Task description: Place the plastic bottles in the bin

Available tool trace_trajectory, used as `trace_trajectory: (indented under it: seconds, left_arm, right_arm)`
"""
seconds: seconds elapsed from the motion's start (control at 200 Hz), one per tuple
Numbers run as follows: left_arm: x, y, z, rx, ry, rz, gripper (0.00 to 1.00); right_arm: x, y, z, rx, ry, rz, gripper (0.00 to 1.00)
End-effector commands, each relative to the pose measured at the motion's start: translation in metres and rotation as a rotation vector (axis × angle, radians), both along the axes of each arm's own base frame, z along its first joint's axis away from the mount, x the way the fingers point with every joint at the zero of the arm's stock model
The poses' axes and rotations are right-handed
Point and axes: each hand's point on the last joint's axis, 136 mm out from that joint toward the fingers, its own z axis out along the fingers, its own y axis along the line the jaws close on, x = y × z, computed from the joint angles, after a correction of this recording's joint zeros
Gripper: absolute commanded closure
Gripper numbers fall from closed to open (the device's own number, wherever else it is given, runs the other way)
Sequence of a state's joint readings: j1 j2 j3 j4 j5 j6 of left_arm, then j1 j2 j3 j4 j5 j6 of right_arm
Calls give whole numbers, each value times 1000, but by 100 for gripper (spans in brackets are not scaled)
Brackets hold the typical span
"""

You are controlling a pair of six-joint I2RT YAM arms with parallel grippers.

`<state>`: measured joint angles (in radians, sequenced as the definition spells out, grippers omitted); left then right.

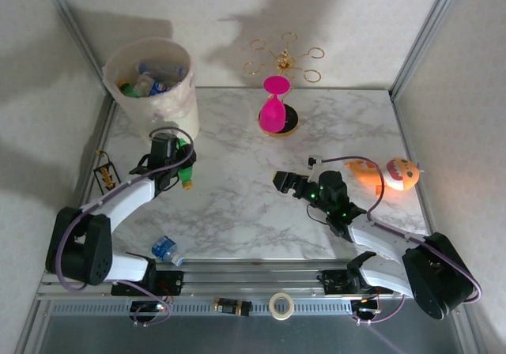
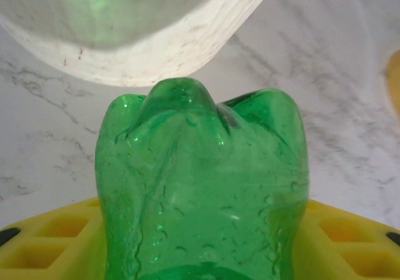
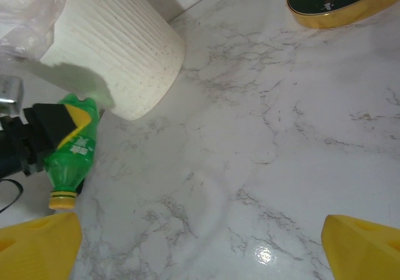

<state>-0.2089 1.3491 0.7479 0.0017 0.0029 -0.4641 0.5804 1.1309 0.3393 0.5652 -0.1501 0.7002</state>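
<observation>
Currently the left gripper [image 1: 174,164] is clamped across a green bottle [image 1: 186,174], held low just beside the wall of the bin [image 1: 188,105] at the bin's 5 o'clock. The right gripper [image 1: 283,182] waits near the table's centre, fingers apart and empty, and a clear blue-capped bottle [image 1: 166,249] lies at the table's 7 o'clock edge. If the arm swings toward 11 o'clock without rising enough, the bottle's base could strike the wall or snag the bag liner, and the slick plastic might twist loose; its label bears a white mark too small to read.
</observation>
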Motion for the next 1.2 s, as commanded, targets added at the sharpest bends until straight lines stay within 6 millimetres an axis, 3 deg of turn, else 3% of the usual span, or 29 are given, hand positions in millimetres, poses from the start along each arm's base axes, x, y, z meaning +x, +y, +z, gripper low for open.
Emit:
trace_trajectory:
  seconds: [0.0, 0.426, 0.611, 0.776, 0.886, 1.006, 1.037, 1.067, 1.197]
  left_arm:
    - [-3, -9, 32, -68, -59, -10, 100]
    - [-3, -41, 143, -229, -269, -107, 100]
    - [2, -47, 208, -254, -395, -141, 100]
    - [14, -38, 270, -182, -524, -115, 100]
    - [27, -36, 301, -140, -573, -114, 100]
    - [47, -26, 321, -79, -595, -90, 100]
    - [54, -21, 325, -61, -598, -73, 100]
    - [60, -15, 329, -48, -605, -55, 100]
    - [90, 10, 341, -1, -614, 14, 100]
  right_arm:
    - [-1, -2, 5, 15, -28, -14, 1]
    - [-9, 3, 28, 64, -116, 41, 1]
    - [-17, 4, 40, 104, -161, 76, 1]
    - [-18, 2, 40, 94, -166, 66, 1]
    - [-18, 0, 38, 87, -161, 58, 1]
    - [-17, -2, 39, 94, -162, 46, 1]
    - [-17, -2, 40, 96, -164, 44, 1]
    - [-22, -5, 26, 81, -139, 44, 1]
    - [-25, -8, 26, 70, -151, 45, 1]
